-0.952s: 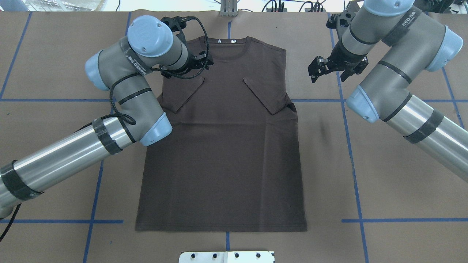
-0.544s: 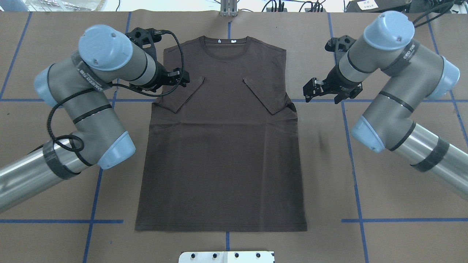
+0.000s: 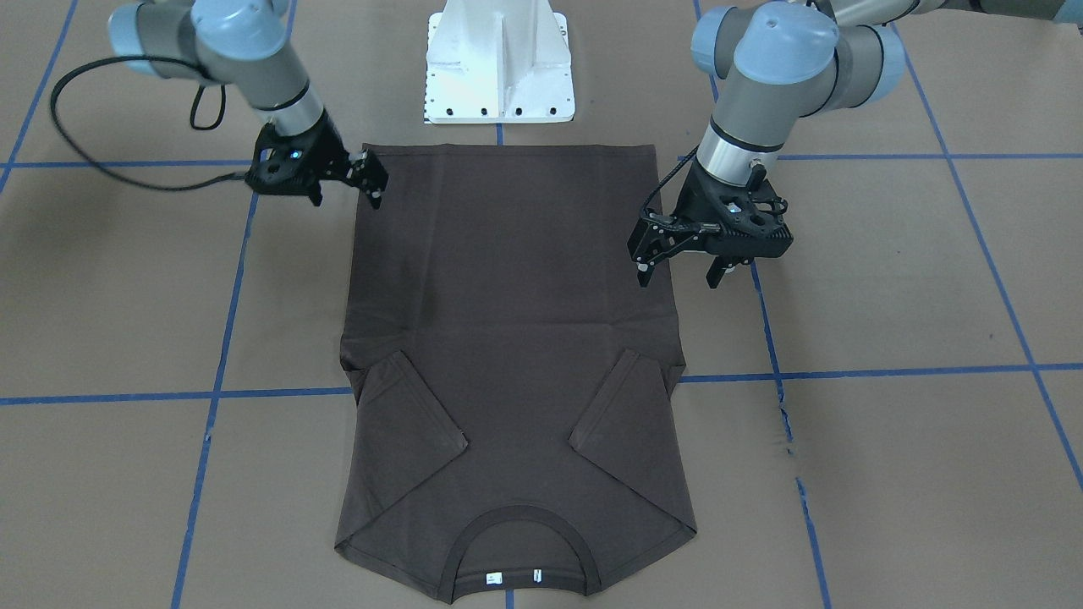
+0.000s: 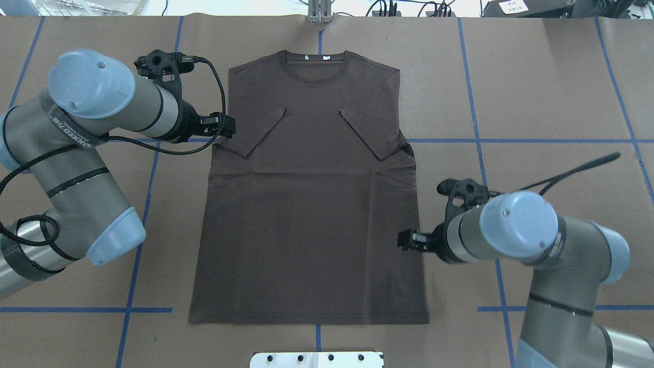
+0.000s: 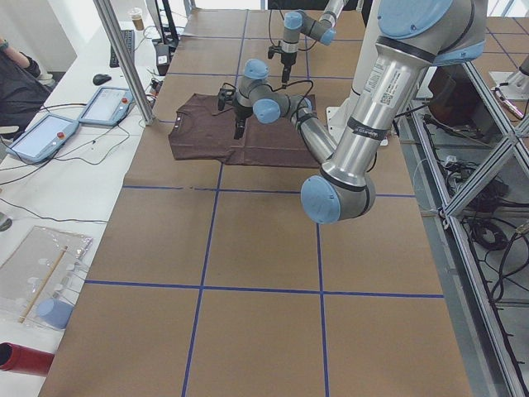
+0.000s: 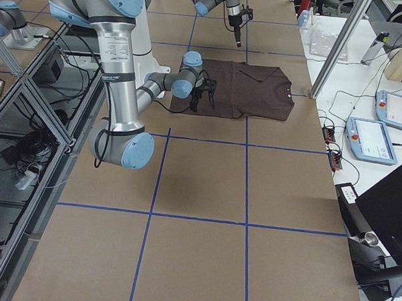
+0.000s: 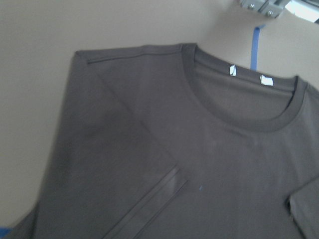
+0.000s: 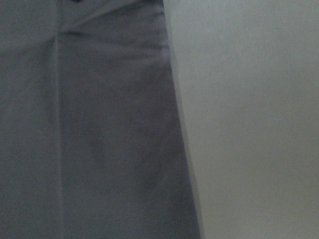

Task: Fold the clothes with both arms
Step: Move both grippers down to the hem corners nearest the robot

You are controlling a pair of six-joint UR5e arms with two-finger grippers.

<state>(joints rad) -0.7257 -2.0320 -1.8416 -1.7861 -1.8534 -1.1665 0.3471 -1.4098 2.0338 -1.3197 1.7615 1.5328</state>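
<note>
The dark brown T-shirt point(image 4: 311, 214) lies flat on the brown paper, collar point(image 4: 318, 64) at the far end, both short sleeves folded inward over the chest. My left gripper point(image 4: 227, 127) hovers open at the shirt's left edge beside the folded sleeve point(image 4: 260, 130); across the table it appears as left gripper point(image 3: 678, 272), fingers spread. My right gripper point(image 4: 406, 240) is at the shirt's right side edge, above the hem, and shows open as right gripper point(image 3: 347, 196). Neither holds cloth. The left wrist view shows collar and white tags point(image 7: 232, 70); the right wrist view shows the shirt's side edge point(image 8: 172, 124).
The white bolted pedestal point(image 3: 499, 59) stands just in front of the hem. Blue tape lines point(image 4: 130, 286) grid the paper. Beyond the table's far end, a bench holds tablets point(image 5: 37, 136), a metal post point(image 5: 124, 58) stands at its edge, and a person's arm point(image 5: 16, 70) is at the side.
Both arms have drawn back from the shoulders toward the robot. The right gripper travelled far down the right side edge; the left slid outward to the left sleeve. The shirt has not moved.
</note>
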